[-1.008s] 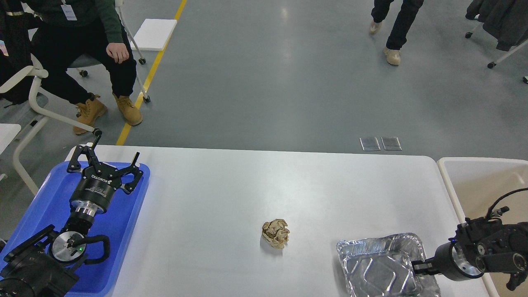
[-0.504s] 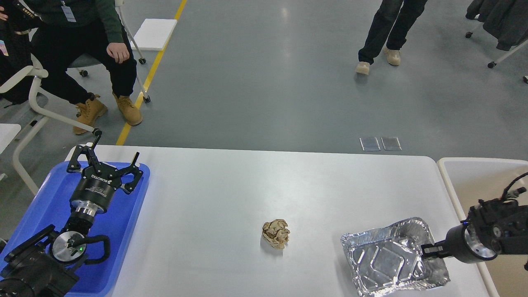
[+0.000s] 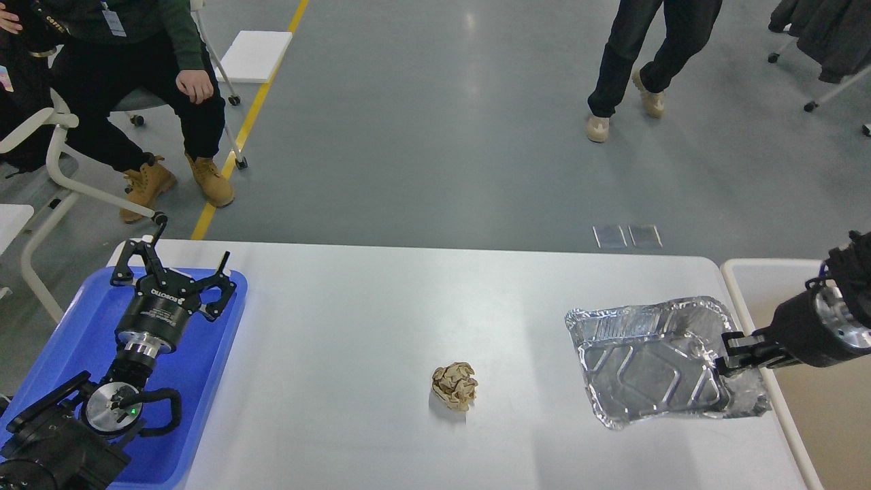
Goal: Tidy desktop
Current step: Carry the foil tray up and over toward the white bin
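The desktop (image 3: 381,306) is a wide white tabletop with rounded corners. A crumpled brown paper ball (image 3: 454,385) lies on it near the middle front. My right gripper (image 3: 727,355) is shut on the right rim of a crinkled aluminium foil tray (image 3: 646,361) and holds it tilted above the desktop's right side. My left gripper (image 3: 178,267) is open and empty, hovering over the blue plastic tray (image 3: 81,333) at the left edge.
A cream-rimmed beige bin (image 3: 769,286) stands just off the desktop's right edge. Beyond the far edge a seated person (image 3: 136,82) is at the left and another person (image 3: 639,61) walks at the back right. A chair (image 3: 54,177) stands at the left.
My right gripper has lifted the foil tray up and carried it rightward and away from me, toward the bin. The left arm has not moved. The walking person stepped left.
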